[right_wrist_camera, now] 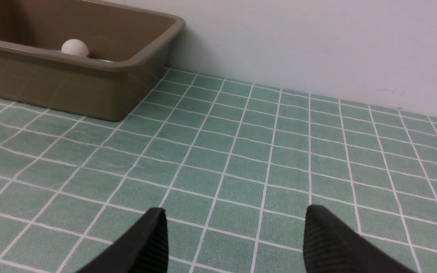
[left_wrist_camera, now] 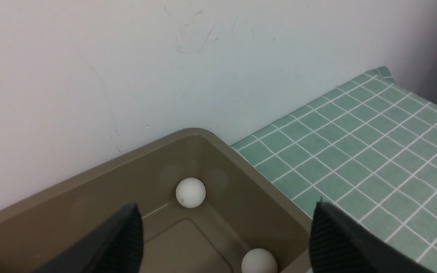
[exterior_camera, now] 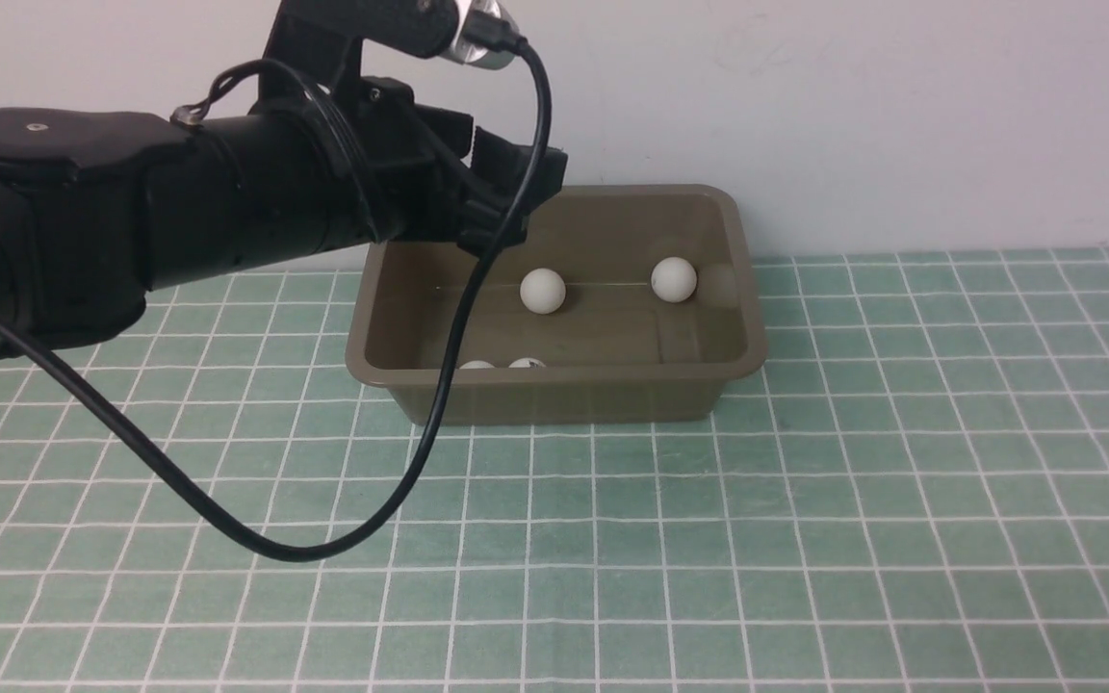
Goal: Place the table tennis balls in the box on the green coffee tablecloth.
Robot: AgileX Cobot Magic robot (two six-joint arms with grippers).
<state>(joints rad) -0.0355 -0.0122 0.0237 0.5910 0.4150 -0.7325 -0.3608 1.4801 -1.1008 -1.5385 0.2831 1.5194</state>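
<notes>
From the front the left pincer hangs over the box on the green coffee tablecloth, four table tennis balls visible inside; its wrist shows fingers released and empty, so lift straight clear; the right pincer is also spread, empty.

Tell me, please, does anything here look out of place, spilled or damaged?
Nothing stands out. The box sits upright on the green cloth, four balls visible inside it, none on the cloth.
</notes>
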